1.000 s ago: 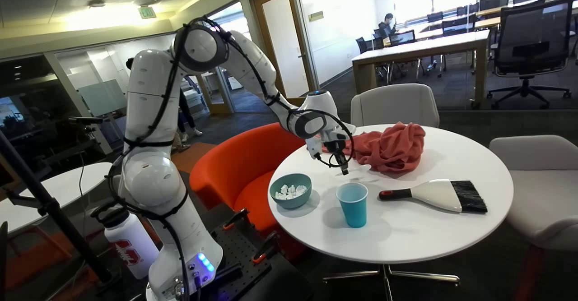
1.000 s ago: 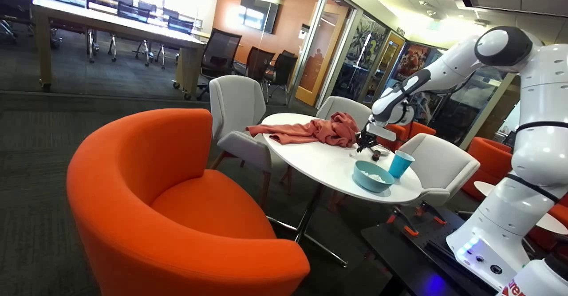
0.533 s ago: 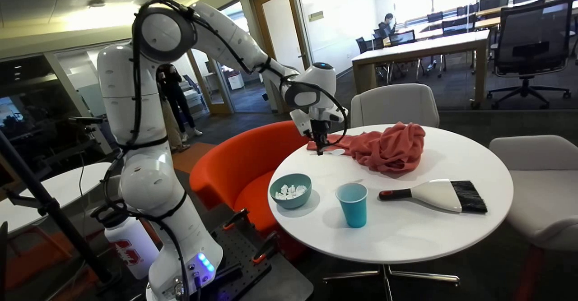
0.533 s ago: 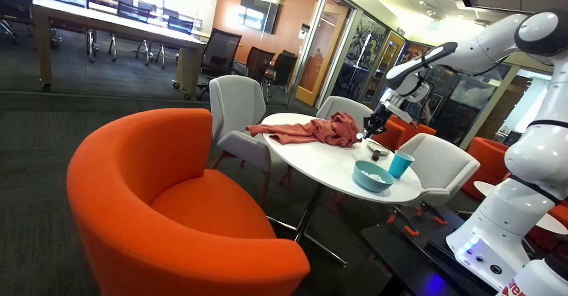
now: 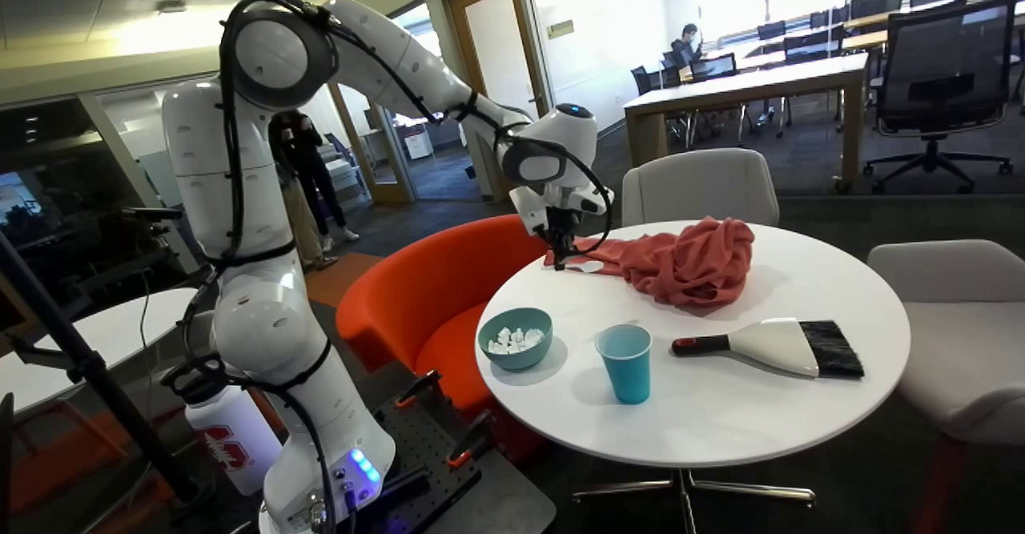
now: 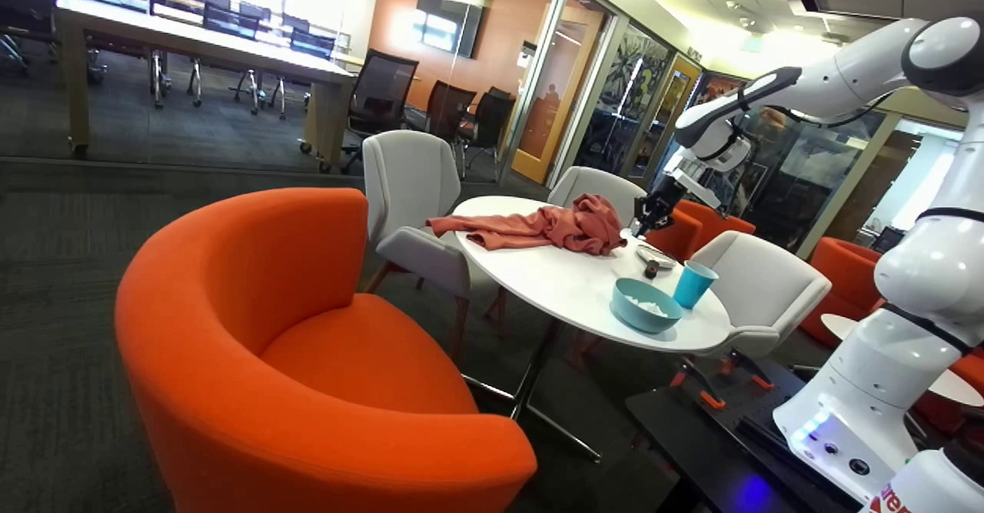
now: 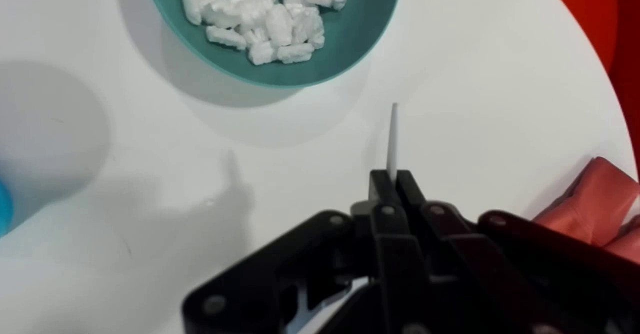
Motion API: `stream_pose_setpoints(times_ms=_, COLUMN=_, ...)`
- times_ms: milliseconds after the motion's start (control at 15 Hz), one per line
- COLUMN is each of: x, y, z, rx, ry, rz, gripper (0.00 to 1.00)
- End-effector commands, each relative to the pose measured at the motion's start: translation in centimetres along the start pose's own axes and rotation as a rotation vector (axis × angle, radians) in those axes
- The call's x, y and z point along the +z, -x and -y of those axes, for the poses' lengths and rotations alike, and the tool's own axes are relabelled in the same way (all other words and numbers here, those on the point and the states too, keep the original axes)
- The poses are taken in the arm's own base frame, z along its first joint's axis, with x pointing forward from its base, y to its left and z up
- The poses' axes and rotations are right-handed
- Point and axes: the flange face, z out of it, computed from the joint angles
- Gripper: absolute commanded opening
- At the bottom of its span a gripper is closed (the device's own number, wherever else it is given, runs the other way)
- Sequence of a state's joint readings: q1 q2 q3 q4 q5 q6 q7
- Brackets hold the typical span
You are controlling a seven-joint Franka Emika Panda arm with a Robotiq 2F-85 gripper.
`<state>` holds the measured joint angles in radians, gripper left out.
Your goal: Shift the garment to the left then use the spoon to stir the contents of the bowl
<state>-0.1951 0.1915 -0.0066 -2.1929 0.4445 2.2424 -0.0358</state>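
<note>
Spoon Is Held, So Stir With Care

The black gripper is pinched around the spoon. The thin handle pokes out toward the bowl, and in an exterior view the round end sticks out the other way. The spoon looks to be up in the air, not yet over the bowl. The red garment lies all crumpled on the table; its part of the job may be done.

So stirring looks like the step to do now. The gripper should go high over the bowl first, then tip and turn so the round end points down. Going in slowly is best, so the round end slips into the white bits without a bang. Small, easy circles should work well, because the bits look light and might hop out. A hard push could slide the bowl or twist the spoon loose. The blue cup is near the bowl, so go wide of it.
</note>
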Motion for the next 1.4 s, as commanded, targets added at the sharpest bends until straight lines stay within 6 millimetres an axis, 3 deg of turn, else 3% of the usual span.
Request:
stream_pose_setpoints(times_ms=0, x=-1.6, y=0.1, z=0.2, rx=0.099, ry=-0.162, rz=0.067, gripper=0.01)
stream_pose_setpoints(times_ms=400, x=-4.4, y=1.6, z=-0.8, rx=0.274, ry=-0.283, rz=0.336, gripper=0.01)
stream_pose_setpoints(times_ms=667, x=-4.4, y=2.8, z=-1.7, rx=0.363, ry=-0.289, rz=0.556, gripper=0.01)
stream_pose_setpoints(times_ms=1000, x=-0.3, y=4.1, z=-4.1, rx=0.428, ry=-0.325, rz=0.786, gripper=0.01)
stream_pose_setpoints(times_ms=1333, x=5.1, y=3.3, z=-6.1, rx=0.436, ry=-0.301, rz=0.883, gripper=0.01)
